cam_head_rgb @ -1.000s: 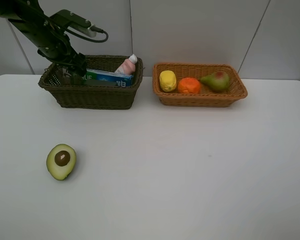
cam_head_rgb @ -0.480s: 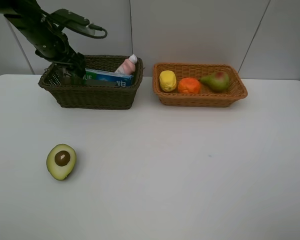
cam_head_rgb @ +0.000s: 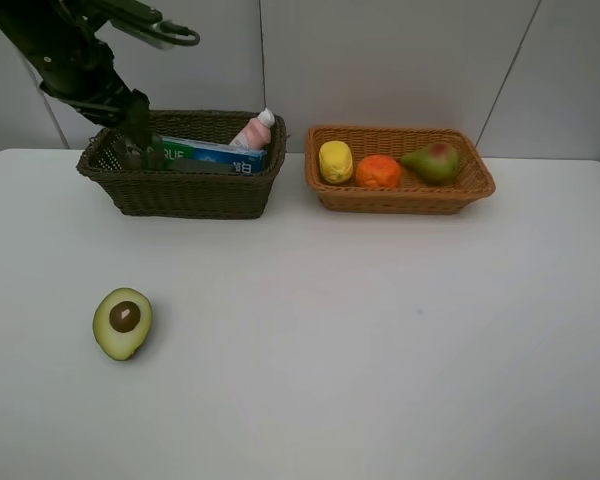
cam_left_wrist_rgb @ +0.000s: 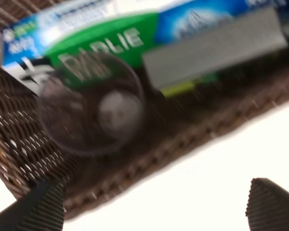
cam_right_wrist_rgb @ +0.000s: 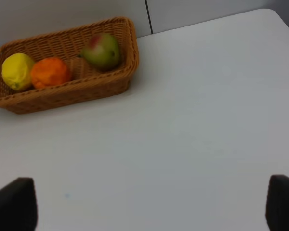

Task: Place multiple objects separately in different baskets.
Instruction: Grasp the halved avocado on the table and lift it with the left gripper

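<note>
The dark olive-brown basket (cam_head_rgb: 180,190) holds the blue-green toothpaste box (cam_head_rgb: 215,152) and the pink white-capped bottle (cam_head_rgb: 255,130). In the left wrist view the translucent cup (cam_left_wrist_rgb: 91,103) lies inside this basket (cam_left_wrist_rgb: 183,144) beside the box (cam_left_wrist_rgb: 111,38), and a blurred grey oblong shape (cam_left_wrist_rgb: 212,48) lies next to them. My left gripper (cam_head_rgb: 138,125) (cam_left_wrist_rgb: 154,207) hangs open and empty just above the basket's left end. The light tan basket (cam_head_rgb: 400,195) (cam_right_wrist_rgb: 62,91) holds the lemon (cam_head_rgb: 335,160), orange (cam_head_rgb: 378,171) and pear (cam_head_rgb: 432,160). The halved avocado (cam_head_rgb: 123,322) lies cut face up on the table. My right gripper (cam_right_wrist_rgb: 147,204) is open and empty.
The white table (cam_head_rgb: 380,330) stretches in front of both baskets. A grey panelled wall stands right behind them. The right arm does not show in the exterior view; its wrist view shows bare table near the tan basket.
The left arm has lifted and drawn back to the upper left, its gripper rising from inside the dark basket. Nothing else has moved.
</note>
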Controlling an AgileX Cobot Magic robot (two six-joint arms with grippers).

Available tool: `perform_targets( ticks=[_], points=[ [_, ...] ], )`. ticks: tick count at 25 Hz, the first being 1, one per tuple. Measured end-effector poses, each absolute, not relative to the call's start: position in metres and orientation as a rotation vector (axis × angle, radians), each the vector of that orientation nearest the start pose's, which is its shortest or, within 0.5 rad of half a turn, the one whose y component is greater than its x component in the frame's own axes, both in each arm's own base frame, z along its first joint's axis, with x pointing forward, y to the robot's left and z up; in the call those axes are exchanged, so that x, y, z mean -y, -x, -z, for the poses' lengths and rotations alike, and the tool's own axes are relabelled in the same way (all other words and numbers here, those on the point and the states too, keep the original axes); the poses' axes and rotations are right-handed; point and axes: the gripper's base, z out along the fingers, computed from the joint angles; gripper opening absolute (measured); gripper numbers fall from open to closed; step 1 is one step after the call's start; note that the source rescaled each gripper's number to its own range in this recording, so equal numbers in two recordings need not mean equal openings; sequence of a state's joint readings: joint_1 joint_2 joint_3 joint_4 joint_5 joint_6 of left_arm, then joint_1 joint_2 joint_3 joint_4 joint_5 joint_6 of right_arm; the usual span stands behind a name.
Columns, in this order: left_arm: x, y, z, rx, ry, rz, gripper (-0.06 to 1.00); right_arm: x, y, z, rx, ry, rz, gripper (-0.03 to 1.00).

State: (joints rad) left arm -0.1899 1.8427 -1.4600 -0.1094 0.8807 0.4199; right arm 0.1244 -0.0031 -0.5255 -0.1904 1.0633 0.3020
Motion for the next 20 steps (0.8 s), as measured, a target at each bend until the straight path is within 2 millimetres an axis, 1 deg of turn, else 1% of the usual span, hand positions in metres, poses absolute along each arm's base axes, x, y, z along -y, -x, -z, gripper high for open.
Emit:
perform_targets(
  ticks=[4,10,13,17,20],
  points=[
    [0.082,-0.367,-0.247,-2.675,-0.785,0.132,1.0,0.016,0.007,-0.285,-1.995,-0.19,-0.046,1.0],
    [0.078,-0.328,-0.228,-2.724,-0.742,0.196,1.0,0.016,0.007,-0.285,-1.995,-0.19,-0.046,1.0],
    [0.076,-0.312,-0.22,-2.744,-0.733,0.216,1.0,0.016,0.007,-0.285,-1.995,-0.19,-0.046,1.0],
    [0.074,-0.296,-0.209,-2.798,-0.795,0.247,1.0,0.016,0.007,-0.285,-1.995,-0.19,-0.046,1.0],
    [0.076,-0.286,-0.199,-2.851,-0.771,0.31,1.0,0.016,0.007,-0.285,-1.995,-0.19,-0.046,1.0]
  ],
)
